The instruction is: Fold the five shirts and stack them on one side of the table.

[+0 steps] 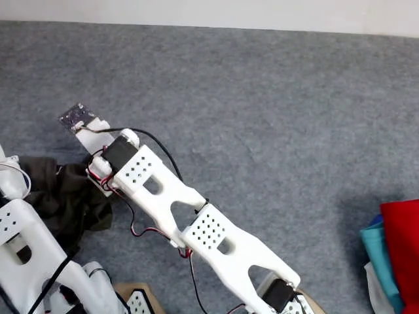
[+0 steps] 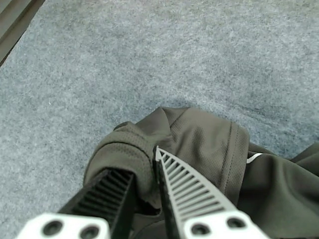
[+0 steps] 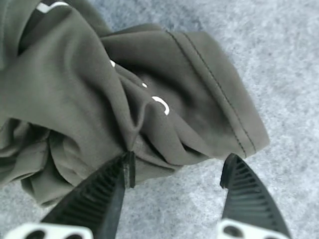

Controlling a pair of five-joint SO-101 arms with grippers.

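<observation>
Olive-brown shirt of sporty mesh fabric (image 1: 62, 196), crumpled in a heap, sits at about 8 o'clock on the grey felt-covered table (image 1: 262, 98) in the high view. It's nowhere near flat: folds everywhere, a stitched hem (image 3: 219, 94) sticking out on one side, bits of white print buried in the creases.

The left gripper (image 2: 142, 167) has its jaws nearly together with a rolled edge of the shirt (image 2: 199, 144) pinched between them, so it's got a grip. The right gripper (image 3: 180, 162) is wide open right over the shirt (image 3: 99, 99). One finger (image 3: 107, 191) touches a fold, the other hangs over bare table just past the hem, and it's holding nothing.

My read is that this is the spread-it-out step, before any folding of this one. Next the right jaws need to drop and close on that hem or a corner. Then the two arms would have to pull apart to stretch the fabric flat. The catch is that a bunched fold could get grabbed several layers at once and just drag the heap.

Pose-wise, the long white right arm (image 1: 196, 229) stretches from 5 o'clock diagonally up to the shirt's edge, wrist tipped down. The left arm (image 1: 26, 242) is tucked in at 7 o'clock, bent over the heap from the near side.

Way off at 4 o'clock, at the table edge, there's a pile of red, teal and white fabric (image 1: 400, 235). I'd guess that's where the stack goes or the waiting shirts, can't tell which.
</observation>
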